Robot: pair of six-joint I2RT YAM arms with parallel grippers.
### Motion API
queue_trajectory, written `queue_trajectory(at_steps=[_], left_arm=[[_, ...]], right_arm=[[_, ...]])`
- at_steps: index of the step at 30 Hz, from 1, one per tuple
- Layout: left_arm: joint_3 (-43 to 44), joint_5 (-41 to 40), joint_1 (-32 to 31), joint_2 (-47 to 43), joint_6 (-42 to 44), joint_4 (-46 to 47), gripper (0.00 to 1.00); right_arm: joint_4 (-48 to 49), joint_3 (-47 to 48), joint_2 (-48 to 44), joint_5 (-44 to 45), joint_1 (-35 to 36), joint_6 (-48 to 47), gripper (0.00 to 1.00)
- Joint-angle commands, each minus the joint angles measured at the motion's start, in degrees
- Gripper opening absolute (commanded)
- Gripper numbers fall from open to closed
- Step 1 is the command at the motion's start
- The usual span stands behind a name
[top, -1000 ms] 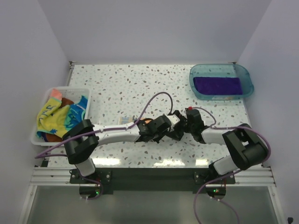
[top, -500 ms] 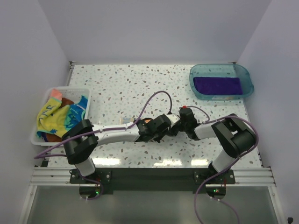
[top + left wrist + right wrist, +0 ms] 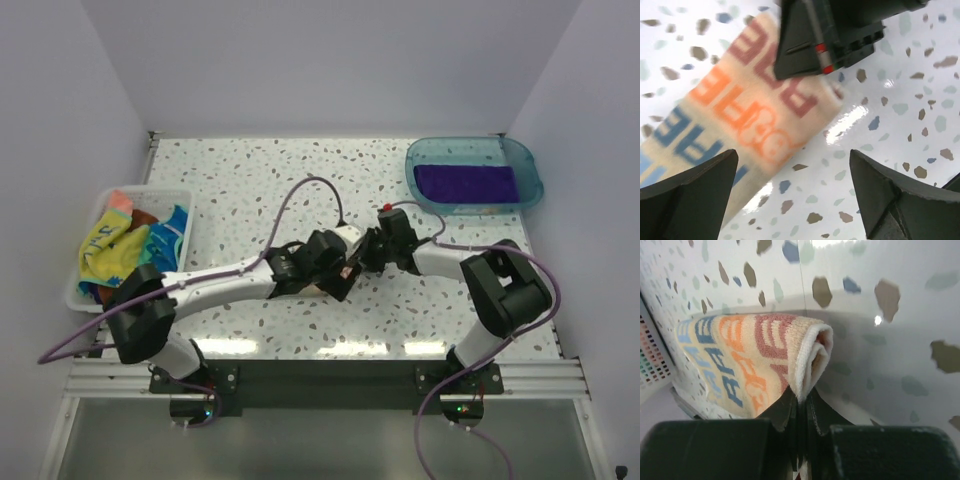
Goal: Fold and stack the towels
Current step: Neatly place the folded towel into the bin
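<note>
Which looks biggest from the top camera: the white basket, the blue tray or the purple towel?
1. white basket, only a little bigger than the tray
2. blue tray
3. purple towel, lying inside the tray

Bright light, tabletop [image 3: 860,112] glare, blurred left-wrist view.

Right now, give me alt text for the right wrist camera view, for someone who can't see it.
The right pincer is shut on the folded edge of a cream towel with blue, orange and red lettering. Behind it is a glossy speckled table.
</note>
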Motion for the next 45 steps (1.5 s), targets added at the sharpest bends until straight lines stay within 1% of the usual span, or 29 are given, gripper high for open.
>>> queue_trajectory(at_steps=[1, 2, 4, 5, 7, 8, 9, 10, 11, 13, 14, 16, 17, 21, 26, 30, 35, 39, 42, 45], left_arm=[[-1.2, -0.6, 4.7, -8.8, -1.9, -0.7, 1.00], [-1.8, -0.6, 7.9, -11.7, -2.0, -1.7, 1.00], [-1.9, -0.3, 11.7, -14.2, -1.8, -3.9, 1.00], [-2.1, -0.4, 16.0, -16.5, -1.6, -6.2, 1.00], [-2.4, -0.6, 20.4, -18.6, -0.8, -8.2, 1.00], [-3.2, -0.5, 24.4, -20.6, -0.3, -8.3, 1.00], [-3.8, -0.5, 26.2, -21.6, 0.4, -8.2, 1.00], [-4.6, -0.6, 29.5, -22.6, 0.7, -7.3, 1.00], [-6.2, -0.9, 30.8, -24.3, 0.8, -6.9, 1.00], [-7.7, -1.6, 34.4, -25.4, 0.7, -6.1, 1.00], [-9.0, -1.7, 35.2, -26.0, 0.5, -5.8, 1.00], [-10.4, -2.5, 36.4, -26.5, 0.3, -4.7, 1.00], [-11.6, -3.0, 36.5, -26.6, 0.3, -4.4, 1.00], [-12.8, -6.9, 37.0, -25.6, 0.7, -4.0, 1.00], [-12.9, -9.4, 37.4, -24.4, 0.6, -4.1, 1.00], [-13.4, -10.4, 37.8, -24.1, 0.8, -3.4, 1.00], [-13.0, -9.9, 38.7, -23.2, 0.8, -2.9, 0.99], [-13.0, -9.8, 39.0, -21.9, 1.0, -2.9, 0.99], [-12.8, -10.3, 39.1, -21.0, 0.9, -2.9, 0.99], [-13.0, -10.5, 39.1, -20.2, 0.8, -2.6, 0.99]], right_arm=[[-10.4, 6.8, -2.2, 4.4, -2.8, -12.0, 0.00], [-11.5, 9.2, -2.3, 4.8, -3.6, -13.4, 0.00], [-15.3, 12.1, -2.1, 5.5, -6.2, -17.1, 0.00], [-16.5, 15.4, -1.4, 5.3, -7.1, -18.0, 0.00], [-19.8, 19.0, -0.6, 4.6, -9.7, -20.7, 0.00], [-20.7, 23.1, 0.7, 4.5, -10.2, -21.7, 0.00], [-23.3, 25.5, 1.5, 4.9, -10.8, -22.9, 0.00], [-24.9, 28.0, 2.6, 6.1, -11.2, -25.2, 0.00], [-26.3, 33.0, 4.6, 6.8, -11.4, -26.2, 0.00], [-30.4, 38.1, 7.0, 7.7, -12.5, -29.4, 0.00], [-31.7, 43.2, 8.2, 7.9, -13.0, -30.5, 0.00], [-36.6, 48.8, 11.9, 9.2, -14.4, -33.7, 0.00], [-38.3, 53.9, 13.1, 10.0, -14.9, -34.7, 0.00], [-46.1, 65.3, 18.8, 13.5, -17.7, -40.7, 0.00], [-54.6, 77.7, 21.7, 15.5, -21.8, -47.0, 0.00], [-57.3, 82.5, 22.5, 17.2, -26.3, -54.5, 0.00], [-56.3, 84.6, 24.3, 19.1, -32.1, -57.2, 0.00], [-54.4, 85.5, 25.9, 23.0, -33.9, -61.9, 0.00], [-52.0, 85.3, 27.4, 23.1, -35.0, -65.2, 0.00], [-52.1, 86.1, 29.3, 23.4, -36.0, -67.4, 0.00]])
